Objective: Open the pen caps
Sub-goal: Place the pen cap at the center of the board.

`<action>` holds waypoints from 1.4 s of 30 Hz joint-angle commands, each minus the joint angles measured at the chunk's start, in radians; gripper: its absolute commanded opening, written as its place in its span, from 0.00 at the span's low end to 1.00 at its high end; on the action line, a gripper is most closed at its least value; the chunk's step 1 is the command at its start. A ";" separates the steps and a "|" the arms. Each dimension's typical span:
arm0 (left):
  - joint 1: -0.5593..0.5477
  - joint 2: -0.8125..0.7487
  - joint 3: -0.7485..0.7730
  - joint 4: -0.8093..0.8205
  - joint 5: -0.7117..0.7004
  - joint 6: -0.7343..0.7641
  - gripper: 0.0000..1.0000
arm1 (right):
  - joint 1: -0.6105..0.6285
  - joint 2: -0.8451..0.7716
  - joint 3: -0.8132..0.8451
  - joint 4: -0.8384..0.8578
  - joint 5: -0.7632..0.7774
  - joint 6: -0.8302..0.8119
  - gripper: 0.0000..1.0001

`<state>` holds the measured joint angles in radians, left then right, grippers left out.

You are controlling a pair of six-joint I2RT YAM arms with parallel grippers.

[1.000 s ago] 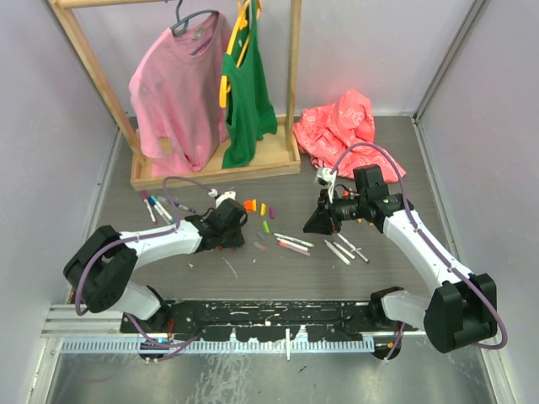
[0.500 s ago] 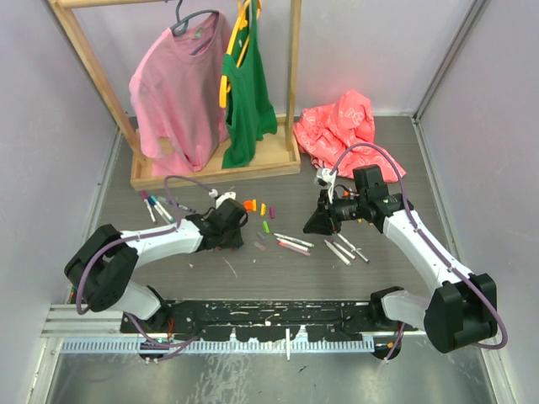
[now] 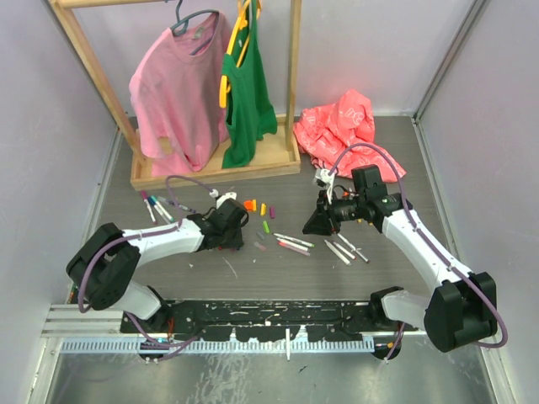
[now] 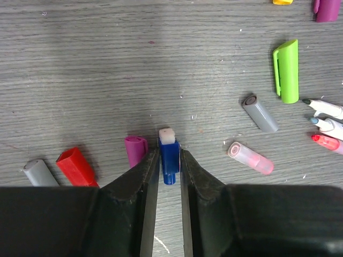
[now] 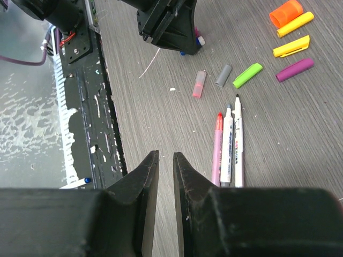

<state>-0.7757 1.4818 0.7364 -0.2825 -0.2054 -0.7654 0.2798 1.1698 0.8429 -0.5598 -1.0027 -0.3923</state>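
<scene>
In the left wrist view my left gripper (image 4: pixel 170 152) is opening around a small blue pen cap (image 4: pixel 169 160) with a white end, low over the table. A purple cap (image 4: pixel 135 150), a red cap (image 4: pixel 76 167), a green cap (image 4: pixel 286 70) and a pink cap (image 4: pixel 250 158) lie around it. In the top view the left gripper (image 3: pixel 237 233) is left of the loose pens (image 3: pixel 293 244). My right gripper (image 3: pixel 313 225) hovers above the table, empty, its jaws a narrow gap apart (image 5: pixel 165 155). Three uncapped pens (image 5: pixel 228 142) lie beside it.
A wooden clothes rack (image 3: pixel 215 168) with a pink and a green shirt stands at the back left. A red plastic bag (image 3: pixel 337 126) lies at the back right. More pens (image 3: pixel 156 206) lie at the left. Orange (image 5: pixel 286 12), yellow (image 5: pixel 294 24) and purple (image 5: pixel 294 69) caps lie farther back.
Almost nothing differs. Both arms hold their places, but the left gripper is opening around the blue cap.
</scene>
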 commanded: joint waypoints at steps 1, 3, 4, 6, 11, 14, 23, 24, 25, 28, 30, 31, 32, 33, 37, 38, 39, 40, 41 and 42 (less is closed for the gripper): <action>0.006 0.005 0.042 0.002 0.002 0.018 0.24 | 0.010 0.001 0.041 0.002 -0.011 -0.024 0.24; 0.006 0.004 0.042 0.003 0.003 0.018 0.24 | 0.011 0.001 0.041 0.000 -0.011 -0.026 0.24; 0.007 0.002 0.043 0.003 0.003 0.018 0.24 | 0.010 0.001 0.041 0.000 -0.011 -0.028 0.24; 0.007 0.000 0.042 0.003 0.006 0.018 0.25 | 0.013 0.003 0.042 -0.002 -0.011 -0.029 0.24; 0.006 -0.017 0.044 0.006 0.028 0.017 0.25 | 0.019 0.005 0.042 -0.007 -0.011 -0.037 0.24; 0.006 -0.038 0.041 0.009 0.042 0.018 0.27 | 0.022 0.008 0.043 -0.009 -0.011 -0.041 0.24; 0.007 -0.090 0.026 0.029 0.067 0.022 0.30 | 0.031 0.014 0.043 -0.014 -0.012 -0.051 0.24; 0.006 -0.091 0.026 0.030 0.070 0.026 0.30 | 0.031 0.014 0.043 -0.014 -0.011 -0.051 0.24; 0.006 -0.093 0.026 0.032 0.073 0.027 0.31 | 0.033 0.014 0.043 -0.015 -0.011 -0.052 0.24; 0.006 -0.093 0.026 0.034 0.081 0.032 0.31 | 0.034 0.013 0.044 -0.016 -0.013 -0.054 0.24; 0.007 -0.092 0.026 0.036 0.084 0.036 0.31 | 0.035 0.014 0.044 -0.017 -0.012 -0.056 0.24; 0.006 -0.092 0.027 0.037 0.085 0.038 0.32 | 0.035 0.014 0.044 -0.017 -0.012 -0.056 0.24; 0.006 -0.092 0.028 0.037 0.086 0.040 0.32 | 0.035 0.014 0.044 -0.018 -0.013 -0.056 0.24; 0.006 -0.091 0.029 0.037 0.086 0.042 0.32 | 0.036 0.014 0.044 -0.019 -0.012 -0.058 0.24; 0.006 -0.095 0.030 0.037 0.088 0.047 0.32 | 0.036 0.015 0.044 -0.020 -0.012 -0.058 0.24; 0.006 -0.096 0.029 0.040 0.089 0.049 0.32 | 0.037 0.016 0.045 -0.021 -0.012 -0.059 0.24; 0.007 -0.096 0.029 0.039 0.088 0.050 0.32 | 0.036 0.015 0.045 -0.021 -0.012 -0.059 0.24; 0.006 -0.095 0.030 0.037 0.089 0.050 0.32 | 0.036 0.015 0.045 -0.021 -0.013 -0.059 0.24; 0.006 -0.094 0.030 0.037 0.088 0.051 0.32 | 0.037 0.015 0.045 -0.022 -0.012 -0.060 0.24; 0.006 -0.094 0.031 0.037 0.088 0.052 0.32 | 0.038 0.015 0.045 -0.023 -0.013 -0.060 0.24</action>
<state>-0.7738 1.4208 0.7422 -0.2806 -0.1257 -0.7364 0.3119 1.1854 0.8436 -0.5827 -1.0027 -0.4381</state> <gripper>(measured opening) 0.322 0.237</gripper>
